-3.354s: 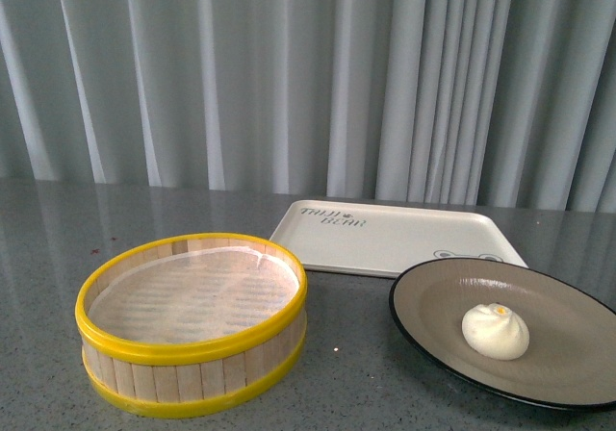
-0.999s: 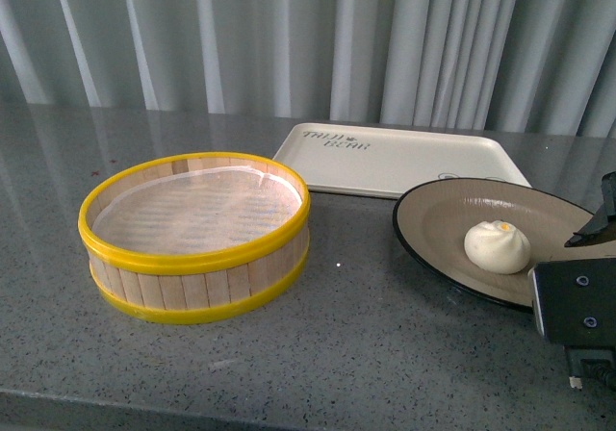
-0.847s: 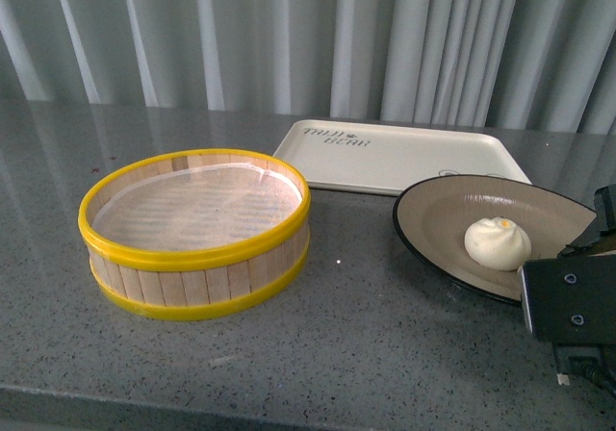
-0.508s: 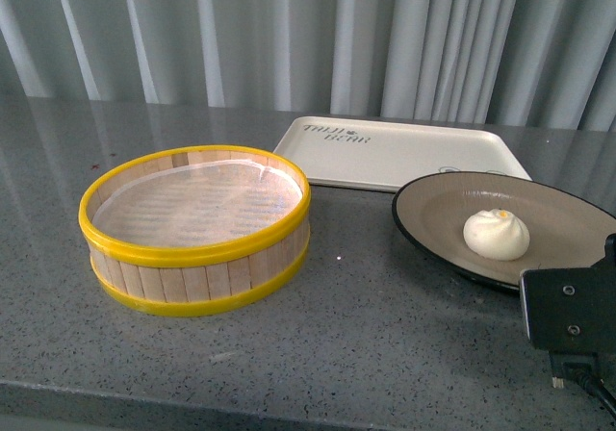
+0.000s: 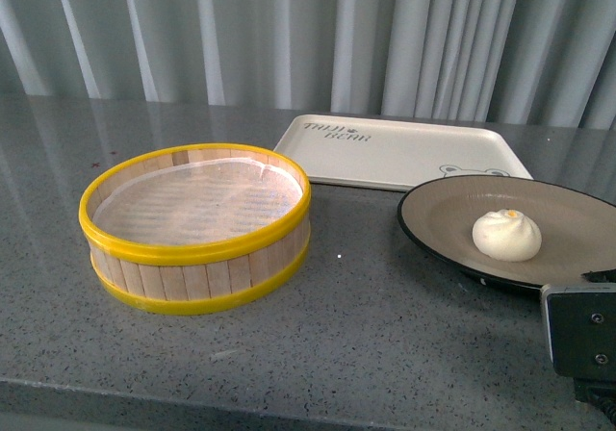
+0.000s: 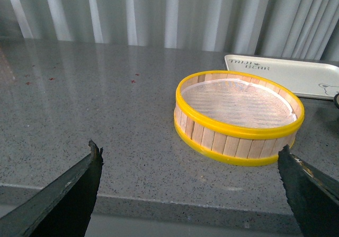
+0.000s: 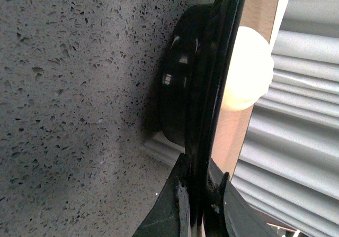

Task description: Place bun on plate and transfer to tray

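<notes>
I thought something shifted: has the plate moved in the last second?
Yes. The plate has shifted slightly right, away from the steamer basket, uncovering the bear drawing on the tray.

Front and left-wrist views share the steamer basket (image 5: 192, 275); right wrist looks closely along the plate (image 7: 181, 86).

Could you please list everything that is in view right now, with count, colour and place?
Basket: one, wooden with yellow rims, left on the table, nothing but a white lining inside.
Tray: one, cream-white with dark lettering, behind the basket and plate.
Plate: one, grey-beige with black rim, right of the basket.
Bun: one, white with a yellow dot, on the plate.
Table: one, grey speckled, under everything.
Curtain: one, pale grey, behind the table.
Left claw: one, black, open, holding nothing, short of the basket.
Right claw: one, black, shut on the plate's rim.
</notes>
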Tool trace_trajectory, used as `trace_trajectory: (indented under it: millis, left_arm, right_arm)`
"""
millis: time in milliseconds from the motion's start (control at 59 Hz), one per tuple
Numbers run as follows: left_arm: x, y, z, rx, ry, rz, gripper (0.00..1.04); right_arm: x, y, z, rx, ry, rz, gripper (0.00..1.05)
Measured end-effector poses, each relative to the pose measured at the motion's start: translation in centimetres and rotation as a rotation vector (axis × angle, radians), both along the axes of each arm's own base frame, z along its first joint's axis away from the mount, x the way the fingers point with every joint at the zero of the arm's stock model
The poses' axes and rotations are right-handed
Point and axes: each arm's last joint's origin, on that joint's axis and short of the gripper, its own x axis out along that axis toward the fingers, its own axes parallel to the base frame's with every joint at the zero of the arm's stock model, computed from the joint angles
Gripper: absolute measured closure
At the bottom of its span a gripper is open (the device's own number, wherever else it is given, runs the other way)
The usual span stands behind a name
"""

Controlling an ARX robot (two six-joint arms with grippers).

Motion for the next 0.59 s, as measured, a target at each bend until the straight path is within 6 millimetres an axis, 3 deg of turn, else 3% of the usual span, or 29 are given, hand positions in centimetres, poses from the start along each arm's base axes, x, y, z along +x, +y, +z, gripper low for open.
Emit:
trace_trajectory:
  millis: [322, 593]
  left_arm:
    - [0.0, 0.0, 0.0, 0.0, 0.0, 0.0, 0.07]
    - [0.0, 0.0, 0.0, 0.0, 0.0, 0.0, 0.07]
  right_arm:
    - [-0.4, -0.5, 0.5, 0.003, -0.155, -0.039, 1.02]
    - [2.6, -2.9, 3.8, 0.038, -0.277, -0.037, 1.02]
